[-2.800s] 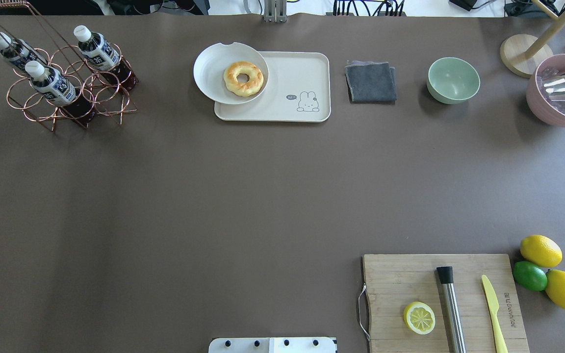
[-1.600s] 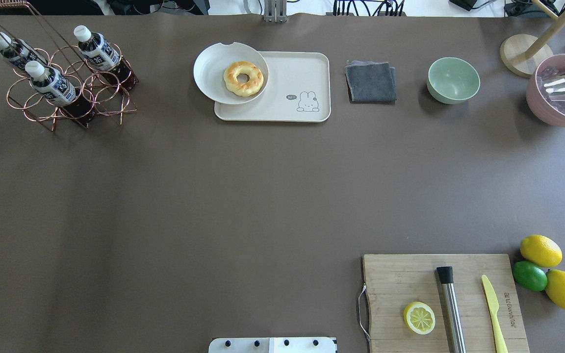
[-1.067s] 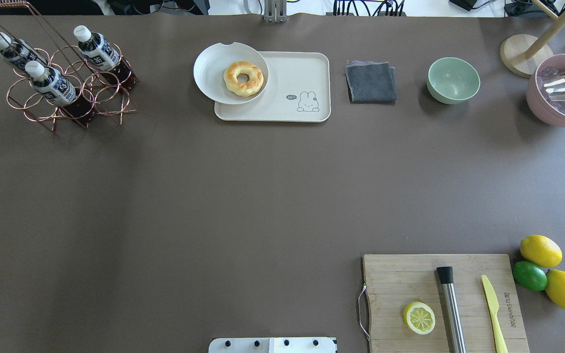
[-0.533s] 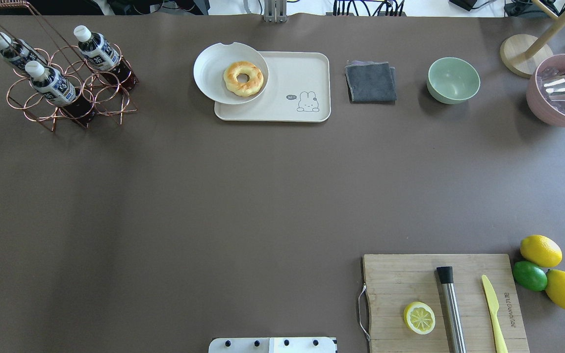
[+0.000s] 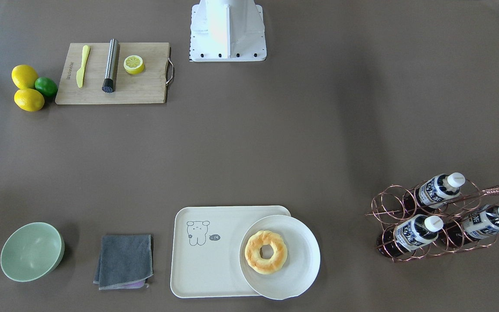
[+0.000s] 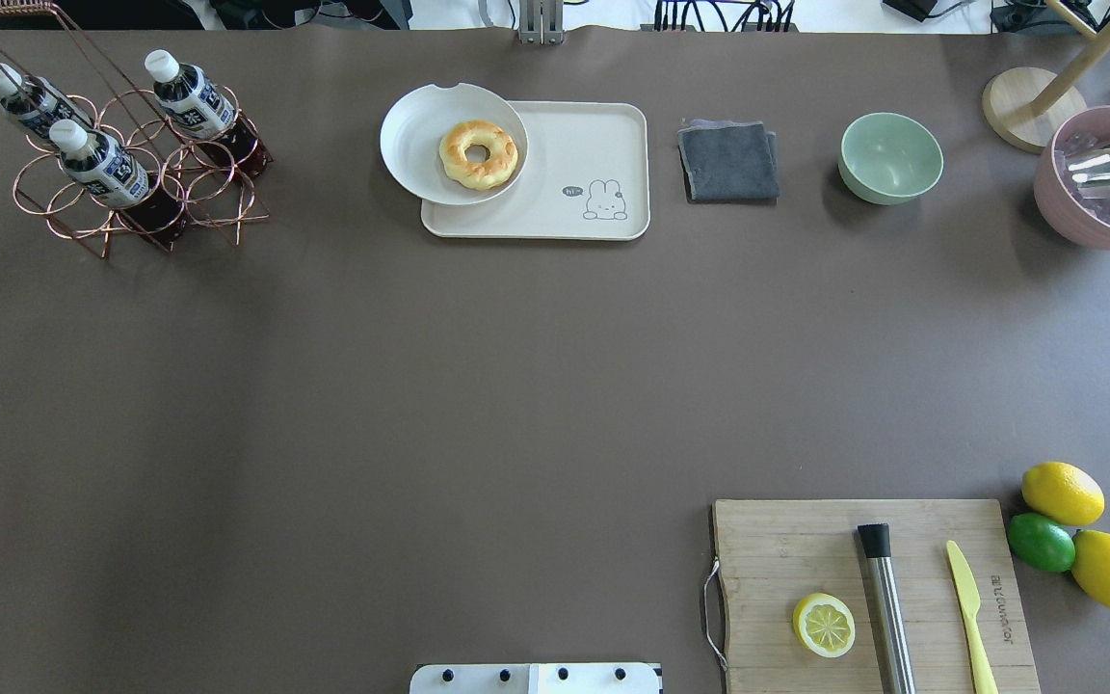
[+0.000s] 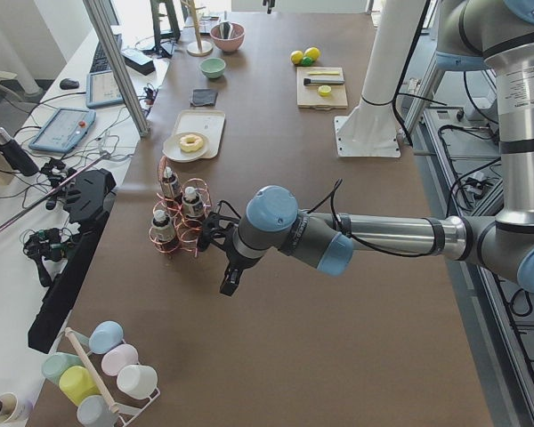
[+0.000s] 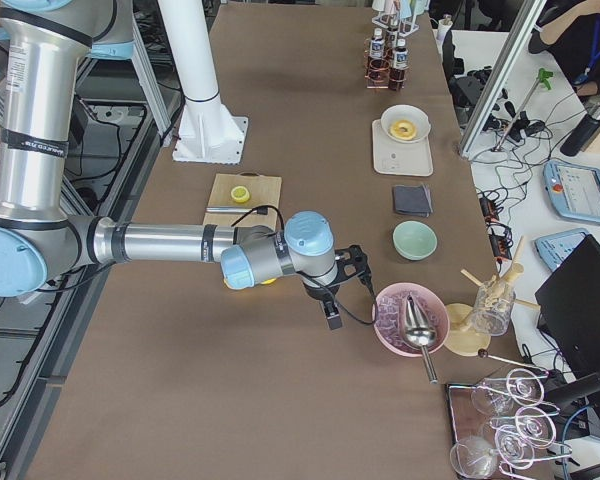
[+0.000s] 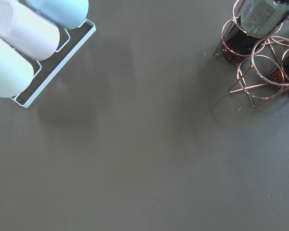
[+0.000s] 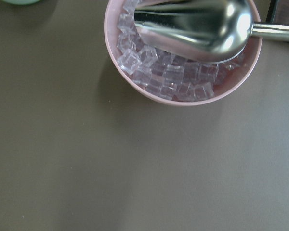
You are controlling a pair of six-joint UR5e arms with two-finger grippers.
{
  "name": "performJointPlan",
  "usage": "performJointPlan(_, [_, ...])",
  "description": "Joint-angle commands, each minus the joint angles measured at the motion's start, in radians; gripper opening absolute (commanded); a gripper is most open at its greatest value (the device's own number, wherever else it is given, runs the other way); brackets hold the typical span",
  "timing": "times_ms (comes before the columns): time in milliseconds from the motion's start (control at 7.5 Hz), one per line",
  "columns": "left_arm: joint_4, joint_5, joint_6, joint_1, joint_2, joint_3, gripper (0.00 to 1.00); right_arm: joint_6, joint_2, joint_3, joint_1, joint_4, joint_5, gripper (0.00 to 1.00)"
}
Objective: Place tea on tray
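Observation:
Three tea bottles [image 6: 102,166] with white caps and navy labels lean in a copper wire rack [image 6: 145,207] at the far left of the table, also in the front view [image 5: 418,231]. The cream tray [image 6: 579,145] with a line-drawn animal lies at the far middle. A white plate [image 6: 420,145] carrying a doughnut [image 6: 479,153] overlaps its left end. In the left side view my left gripper [image 7: 227,283] hangs just beside the rack; I cannot tell its state. My right gripper [image 8: 333,318] hangs beside the pink bowl [image 8: 408,318]; its state cannot be told either.
A grey cloth [image 6: 728,161] and a green bowl [image 6: 890,157] sit right of the tray. The pink bowl [image 6: 1099,178] holds ice and a metal scoop. A cutting board [image 6: 806,549] carries a lemon half, metal rod and yellow knife, with lemons and a lime beside it. Pastel cups [image 9: 19,43] lie near the rack.

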Motion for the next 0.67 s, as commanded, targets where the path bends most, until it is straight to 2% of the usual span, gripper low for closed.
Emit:
performJointPlan(0, [-0.096,-0.005,-0.007,0.019,-0.066,-0.004,0.98,0.053,0.07,0.024,0.011,0.016,-0.003,1.0])
performJointPlan(133, [-0.113,0.001,-0.038,0.035,-0.086,-0.004,0.98,0.056,0.071,0.029,0.008,0.019,0.005,1.0])
performJointPlan(267, [-0.148,0.004,-0.164,0.057,-0.137,-0.004,0.98,0.062,0.069,0.027,-0.003,0.019,0.006,1.0])
performJointPlan(400, [-0.261,0.059,-0.344,0.109,-0.146,-0.004,0.99,0.058,0.071,0.023,-0.007,0.019,0.005,1.0])
performJointPlan(533, [-0.388,0.187,-0.506,0.212,-0.14,-0.004,0.99,0.059,0.071,0.023,-0.011,0.02,0.006,1.0])
